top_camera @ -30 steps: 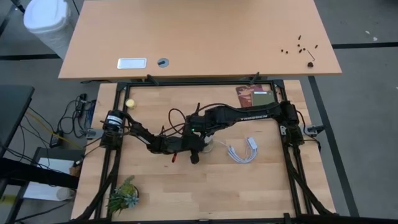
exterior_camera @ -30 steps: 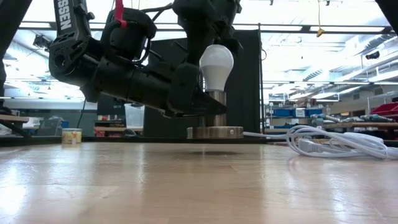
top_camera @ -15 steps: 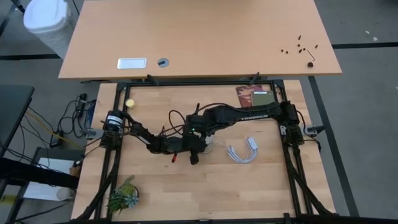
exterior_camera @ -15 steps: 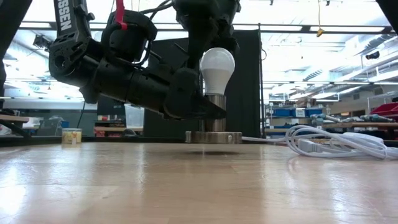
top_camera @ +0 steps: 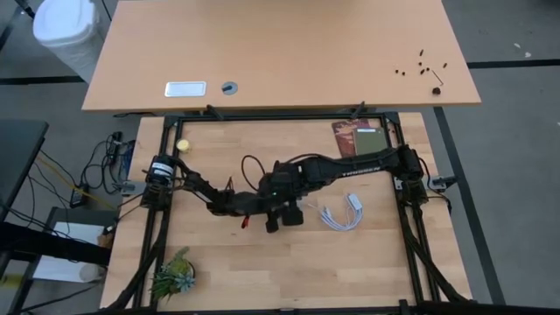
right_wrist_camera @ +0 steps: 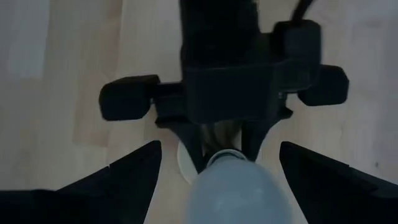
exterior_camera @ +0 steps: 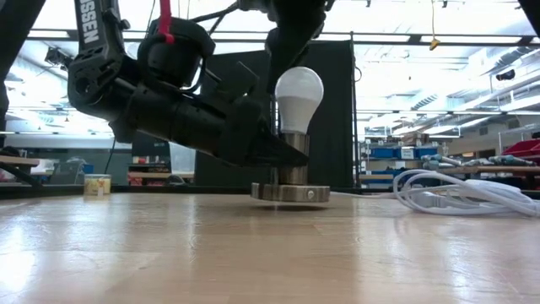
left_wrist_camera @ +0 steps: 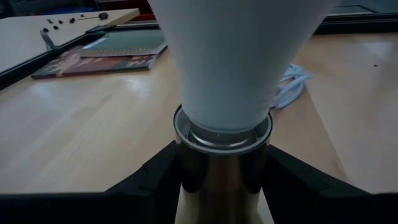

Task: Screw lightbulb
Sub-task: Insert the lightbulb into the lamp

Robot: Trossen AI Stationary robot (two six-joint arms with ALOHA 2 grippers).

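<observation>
Your left gripper point(left_wrist_camera: 222, 186) clamps the metal socket point(exterior_camera: 293, 165) by its stem; hold it square on the table point(exterior_camera: 253, 253). The lightbulb point(exterior_camera: 299, 97) stands upright in the socket's mouth. Your right gripper point(right_wrist_camera: 227, 180) hangs above, fingers spread clear either side of the dome, holding nothing. Close gently, centred on the dome, and twist without tilting the bulb

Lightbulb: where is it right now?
The lightbulb stands upright in the metal socket mid-table, left of the white cable in the low view; the left pincer clamps the socket's neck.
</observation>
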